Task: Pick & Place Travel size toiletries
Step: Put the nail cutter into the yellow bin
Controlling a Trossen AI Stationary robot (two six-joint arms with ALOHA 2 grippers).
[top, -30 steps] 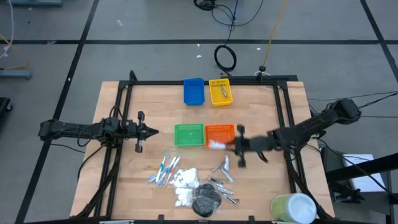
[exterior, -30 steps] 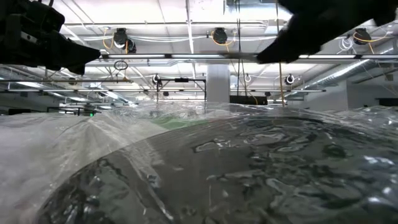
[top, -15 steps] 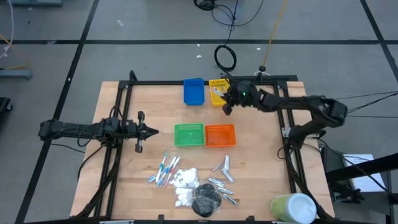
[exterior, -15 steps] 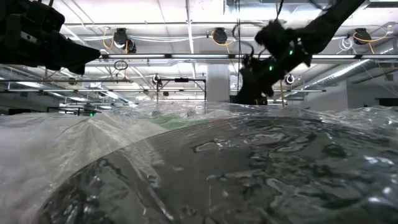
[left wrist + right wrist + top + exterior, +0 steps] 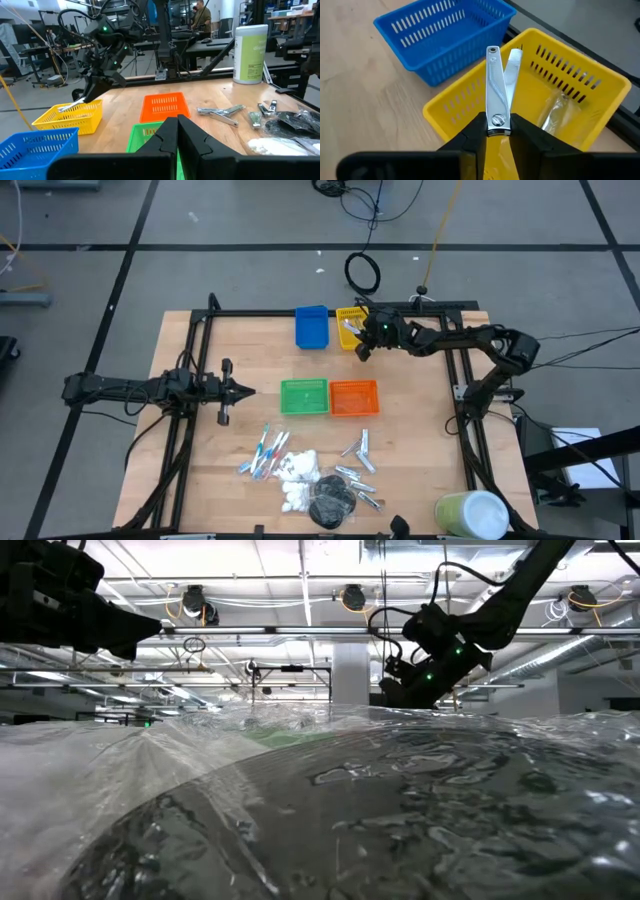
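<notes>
The right gripper [image 5: 494, 131] hangs over the yellow bin [image 5: 600, 90] at the table's far edge, clenched on a silvery nail clipper [image 5: 494, 90] whose lever is splayed from the body; the clipper juts out over the bin's inside. In the high view that gripper [image 5: 363, 345] sits at the bin's [image 5: 353, 338] right side, and the left wrist view shows the clipper [image 5: 75, 105] angled down to the bin's [image 5: 70, 119] rim. A clear-wrapped item [image 5: 552, 113] already lies in the yellow bin.

The blue bin [image 5: 311, 326] stands just beside the yellow one. Nearer the table's middle, the green bin [image 5: 303, 396] and orange bin [image 5: 353, 397] stand side by side.

The remaining toiletries lie on the near half of the table: thin sticks [image 5: 264, 452] in blue, red and white, white pads [image 5: 297, 471] beside them, black discs [image 5: 331, 502] at the near edge, and silvery clippers [image 5: 359, 449] close to the orange bin. A pale green cylinder [image 5: 470, 515] stands at the near right corner.

The left gripper [image 5: 231, 391] waits over the table's left side, well apart from the items; its fingers [image 5: 192, 137] are pressed together on nothing
</notes>
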